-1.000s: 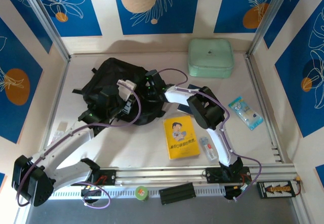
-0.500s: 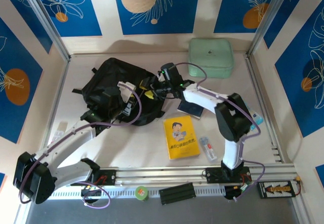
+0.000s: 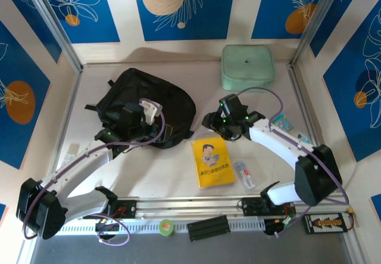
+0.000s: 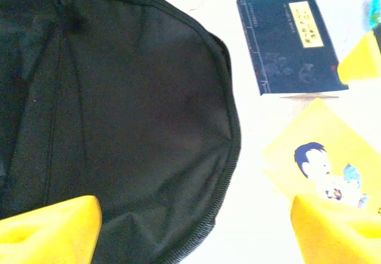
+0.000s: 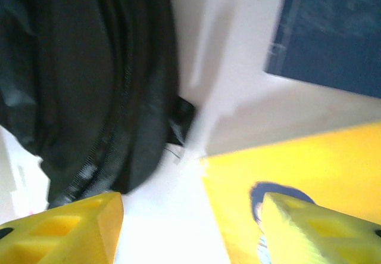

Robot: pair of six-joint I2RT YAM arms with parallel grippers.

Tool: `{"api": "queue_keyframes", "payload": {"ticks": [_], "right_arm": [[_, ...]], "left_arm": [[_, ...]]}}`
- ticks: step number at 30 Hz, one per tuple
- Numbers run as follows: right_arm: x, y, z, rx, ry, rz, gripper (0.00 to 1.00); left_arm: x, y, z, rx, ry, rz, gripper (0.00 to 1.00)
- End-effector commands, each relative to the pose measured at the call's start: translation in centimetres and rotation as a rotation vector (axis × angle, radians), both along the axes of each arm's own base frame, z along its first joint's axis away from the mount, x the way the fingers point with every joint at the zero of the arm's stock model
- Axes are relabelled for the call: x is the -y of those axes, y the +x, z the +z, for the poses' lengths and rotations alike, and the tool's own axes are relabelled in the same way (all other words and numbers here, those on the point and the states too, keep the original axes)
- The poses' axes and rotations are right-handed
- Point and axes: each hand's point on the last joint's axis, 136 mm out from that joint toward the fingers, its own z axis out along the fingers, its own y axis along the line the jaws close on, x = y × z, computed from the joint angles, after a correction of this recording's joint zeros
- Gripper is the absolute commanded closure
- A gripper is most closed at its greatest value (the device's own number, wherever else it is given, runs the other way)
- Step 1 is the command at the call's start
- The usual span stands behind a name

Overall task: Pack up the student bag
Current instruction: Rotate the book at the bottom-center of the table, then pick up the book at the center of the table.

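Note:
The student bag [image 3: 128, 100], a large black backpack, lies flat at the table's left-centre. My left gripper [image 3: 152, 121] hovers over its right half. In the left wrist view that gripper [image 4: 193, 234] is open, its yellow fingertips [image 4: 50, 228] spread wide over the bag [image 4: 119, 109] with nothing between them. My right gripper [image 3: 212, 123] hangs just right of the bag. It is open [image 5: 190, 228] above bare table between the bag's edge [image 5: 89, 85] and the yellow book [image 5: 297, 180].
A yellow book [image 3: 213, 162] lies in front of the bag, a dark blue book [image 4: 289, 43] just behind it. A mint-green zip case [image 3: 248, 67] sits at the back right. A snack packet [image 3: 280, 123] and a small tube [image 3: 244, 174] lie on the right.
My left gripper has opened and let go of the bag. The right arm has pulled out of the bag's mouth to the right, and the bag now lies flat.

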Motion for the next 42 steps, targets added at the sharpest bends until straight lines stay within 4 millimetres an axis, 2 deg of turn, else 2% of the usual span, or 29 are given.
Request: {"api": "queue_keyframes", "payload": {"ticks": [1, 6, 11, 14, 17, 19, 22, 25, 28, 31, 35, 37, 40, 42], "right_arm": [[2.0, -3.5, -3.2, -0.084, -0.124, 0.056, 0.34], [-1.4, -4.4, -4.7, -0.144, 0.040, 0.097, 0.31], [-2.7, -3.6, -6.0, -0.176, 0.062, 0.062, 0.31], [-2.5, -3.1, -7.5, -0.201, 0.035, 0.036, 0.31], [-0.6, -2.9, -9.6, -0.260, -0.008, -0.048, 0.33], [1.5, -3.2, -10.9, -0.303, -0.038, -0.139, 0.35], [4.3, -4.0, -11.7, -0.347, -0.085, -0.263, 0.38], [4.7, -3.6, -10.6, -0.318, -0.075, -0.278, 0.38], [4.2, -2.5, -7.7, -0.239, -0.054, -0.231, 0.38], [5.6, -2.5, -5.6, -0.167, -0.111, -0.229, 0.38], [9.3, -4.5, -5.8, -0.168, -0.274, -0.254, 0.38], [10.5, -5.8, -6.3, -0.186, -0.322, -0.244, 0.39], [10.5, -7.1, -6.9, -0.201, -0.309, -0.196, 0.44], [10.0, -7.5, -7.3, -0.207, -0.272, -0.165, 0.49]], "left_arm": [[1.1, -0.8, 2.0, -0.056, -0.097, -0.002, 0.13], [3.1, -0.7, 2.0, -0.077, -0.175, -0.017, 0.10], [4.2, -0.8, 0.7, -0.142, -0.210, 0.023, 0.08], [4.8, -1.0, -0.5, -0.206, -0.211, 0.050, 0.07], [5.5, -1.7, -0.8, -0.217, -0.195, 0.056, 0.07], [5.7, -2.3, -1.2, -0.240, -0.175, 0.058, 0.07], [5.8, -3.0, -2.2, -0.279, -0.131, 0.075, 0.08], [6.7, -3.7, -3.5, -0.333, -0.120, 0.076, 0.10], [8.5, -4.3, -4.7, -0.388, -0.104, 0.036, 0.10], [10.5, -5.1, -5.5, -0.415, -0.071, -0.010, 0.10], [12.9, -5.9, -6.7, -0.450, -0.036, -0.062, 0.13], [13.9, -6.4, -7.7, -0.486, -0.013, -0.087, 0.16], [15.6, -7.5, -9.2, -0.549, 0.013, -0.155, 0.21], [16.1, -7.7, -10.2, -0.579, 0.031, -0.163, 0.24]]}}
